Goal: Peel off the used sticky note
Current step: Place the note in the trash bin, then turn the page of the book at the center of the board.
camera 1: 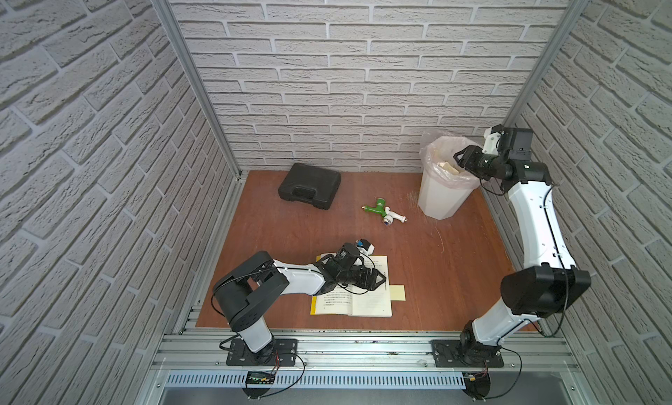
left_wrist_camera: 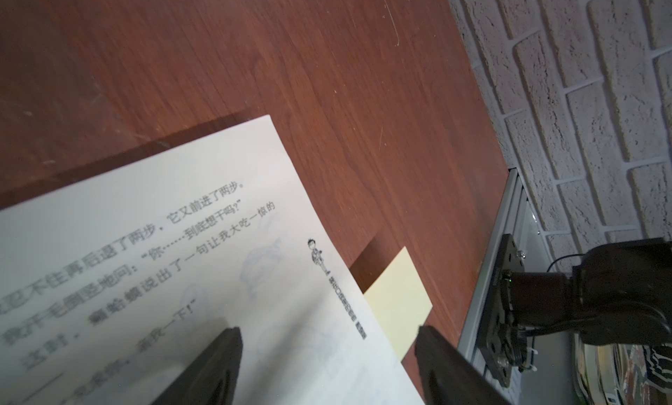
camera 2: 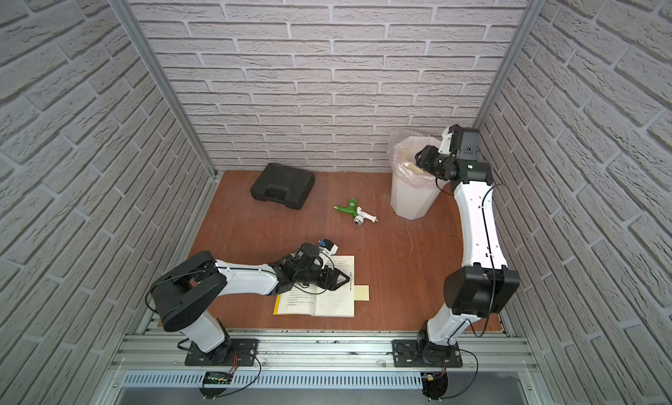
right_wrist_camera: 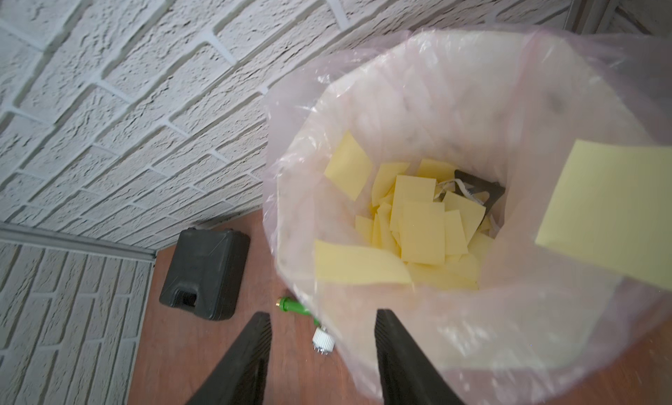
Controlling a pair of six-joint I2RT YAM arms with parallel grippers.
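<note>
Two grippers are standing well apart. The right gripper (right_wrist_camera: 322, 314) is hovering over the bag-lined bin (camera 1: 436, 199), jaws spread and gripping nothing; one sticky note (right_wrist_camera: 611, 217) is showing free of its fingers, off to one side, while a heap of yellow notes (right_wrist_camera: 422, 225) is lying beyond the fingertips. The left gripper (left_wrist_camera: 327, 330) is sitting low on the open book (left_wrist_camera: 145, 221), jaws parted over bare page; a second sticky note (left_wrist_camera: 398, 301) is poking out from under the page edge just beside one finger.
</note>
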